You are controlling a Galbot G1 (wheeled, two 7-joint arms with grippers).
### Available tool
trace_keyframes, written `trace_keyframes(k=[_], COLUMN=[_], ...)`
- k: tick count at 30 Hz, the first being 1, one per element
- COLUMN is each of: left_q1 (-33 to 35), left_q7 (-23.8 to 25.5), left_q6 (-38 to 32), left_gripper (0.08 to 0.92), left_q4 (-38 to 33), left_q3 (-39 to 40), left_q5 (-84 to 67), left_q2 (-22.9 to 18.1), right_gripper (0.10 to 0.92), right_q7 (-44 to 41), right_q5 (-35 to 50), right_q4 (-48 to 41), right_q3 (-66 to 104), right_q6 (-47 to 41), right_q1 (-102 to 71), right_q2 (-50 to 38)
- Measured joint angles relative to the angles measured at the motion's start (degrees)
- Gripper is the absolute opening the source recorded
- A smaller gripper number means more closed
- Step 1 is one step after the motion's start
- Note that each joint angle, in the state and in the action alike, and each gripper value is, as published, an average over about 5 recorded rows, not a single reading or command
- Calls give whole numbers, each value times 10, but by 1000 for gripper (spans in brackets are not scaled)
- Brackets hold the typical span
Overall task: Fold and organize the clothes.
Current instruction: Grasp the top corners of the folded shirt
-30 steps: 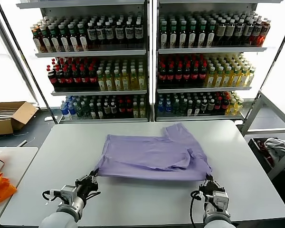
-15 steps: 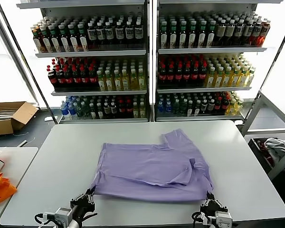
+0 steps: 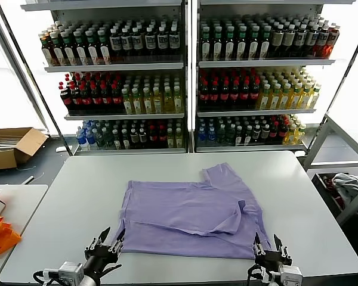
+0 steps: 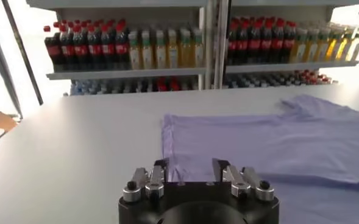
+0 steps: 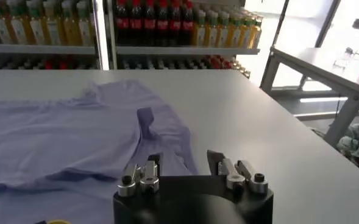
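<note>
Since before, we let go: left tool and right tool wide; T-shirt half-folded on surface.

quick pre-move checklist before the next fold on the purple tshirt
1. Left claw open, off the cloth: ok.
2. Right claw open, off the cloth: ok.
3. T-shirt wholly on the table: ok.
4. Near hem flat along the table's front: ok.
5. Right side smooth: not ok, a sleeve flap is bunched up.
6. Print side up or down: cannot tell.
</note>
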Motion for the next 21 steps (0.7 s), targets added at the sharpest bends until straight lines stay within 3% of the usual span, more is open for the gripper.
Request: trace_keyframes(k=[5, 10, 21], left_q1=[-32, -74, -172], left_q7=[9, 26, 83], left_q6=[-1, -1, -9], left_gripper=[688, 806, 823], left_q4=[-7, -2, 60], left_q3=[-16, -23, -15], left_q5=[-31, -50, -62], left_q2=[-6, 4, 71], right_gripper=[794, 822, 823], right_q7=[-7, -28, -116], right_q5=[22, 41, 64], right_q4=[-3, -23, -105], right_q3=[14, 18, 11], right_q6=[0, 0, 7], right_q1=[49, 109, 243], right_q2=[-3, -22, -95])
